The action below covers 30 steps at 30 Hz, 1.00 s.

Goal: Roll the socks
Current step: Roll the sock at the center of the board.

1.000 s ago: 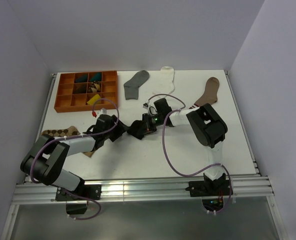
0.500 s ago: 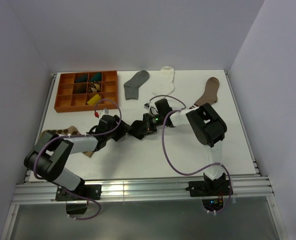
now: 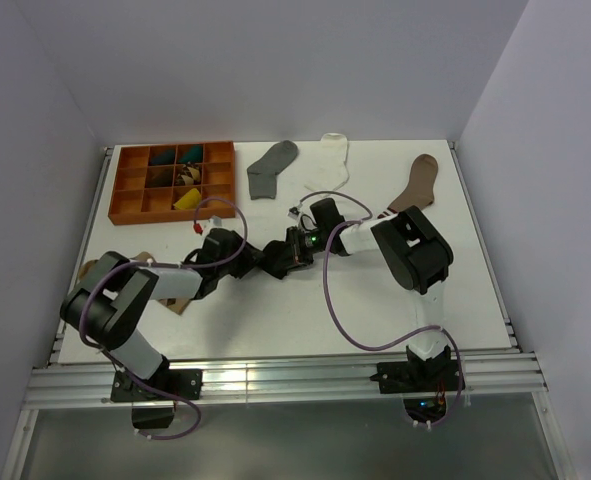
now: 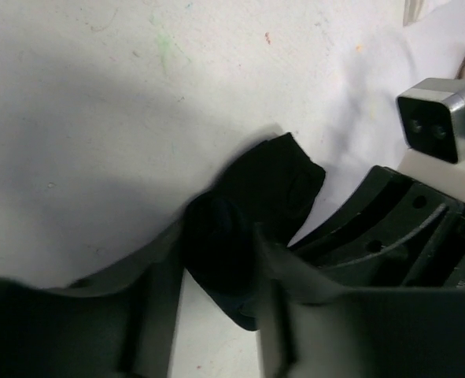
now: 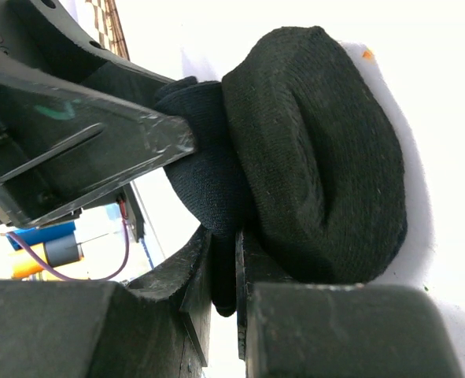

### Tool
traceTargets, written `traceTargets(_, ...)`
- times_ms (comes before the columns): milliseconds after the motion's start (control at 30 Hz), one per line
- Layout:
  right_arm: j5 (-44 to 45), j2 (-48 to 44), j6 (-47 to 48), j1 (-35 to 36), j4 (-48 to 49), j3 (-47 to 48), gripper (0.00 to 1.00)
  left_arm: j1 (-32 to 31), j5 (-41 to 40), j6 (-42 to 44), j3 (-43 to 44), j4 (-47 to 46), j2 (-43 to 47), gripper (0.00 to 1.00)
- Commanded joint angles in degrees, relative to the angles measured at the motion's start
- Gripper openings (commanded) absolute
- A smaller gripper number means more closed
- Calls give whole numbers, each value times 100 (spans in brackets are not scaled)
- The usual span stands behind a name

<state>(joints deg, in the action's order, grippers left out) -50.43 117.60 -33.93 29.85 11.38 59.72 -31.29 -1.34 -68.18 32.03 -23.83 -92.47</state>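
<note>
The black sock (image 3: pixel 272 256) lies partly rolled mid-table, between my two grippers. In the right wrist view it is a thick black roll (image 5: pixel 319 150) with a thin flap running down between the jaws. My right gripper (image 5: pixel 226 244) is shut on that flap and shows in the top view (image 3: pixel 289 247) to the right of the sock. My left gripper (image 4: pixel 216 248) is closing round the sock's other end (image 4: pixel 271 185), and sits to its left in the top view (image 3: pixel 247 258). The grey sock (image 3: pixel 272 167) and the white sock (image 3: pixel 333 160) lie flat at the back.
An orange compartment tray (image 3: pixel 127 183) with small items stands at the back left. A brown sock with a striped cuff (image 3: pixel 415 183) lies at the back right. A tan diamond-patterned sock (image 3: pixel 125 265) lies under my left arm. White walls enclose the table.
My left arm has swung its gripper a little to the right, closer to the black sock and the right gripper. The right gripper has stayed in place, holding the sock.
</note>
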Motion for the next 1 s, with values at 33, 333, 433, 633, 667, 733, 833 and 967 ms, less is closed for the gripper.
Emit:
traceTargets(33, 587, 185, 202, 4, -355, -233, 0, -106, -24, 33, 66, 458, -263, 33)
traceTargets(333, 1404, -896, 948, 56, -566, -426, 38, -176, -191, 419, 391, 959, -211, 0)
traceTargets(433, 2044, -1414, 1273, 179, -680, -549, 48, -202, -287, 578, 514, 1152, -158, 0)
traceTargets(633, 3776, -2434, 2160, 662, -602, -918, 54, -246, -419, 868, 725, 1460, -61, 0)
traceTargets(667, 4013, -2531, 2285, 854, -575, -997, 54, -264, -428, 938, 752, 1495, -35, 0)
traceTargets(733, 4514, -2751, 2636, 1066, -452, -1050, 56, -281, -437, 1000, 813, 1566, -35, 0)
traceTargets(833, 5007, -2909, 3058, 1444, -189, -1164, 59, -290, -419, 1061, 884, 1619, -52, 0)
traceTargets(967, 5429, -2831, 3523, 1814, 57, -1244, 60, -308, -341, 1114, 945, 1663, -114, 0)
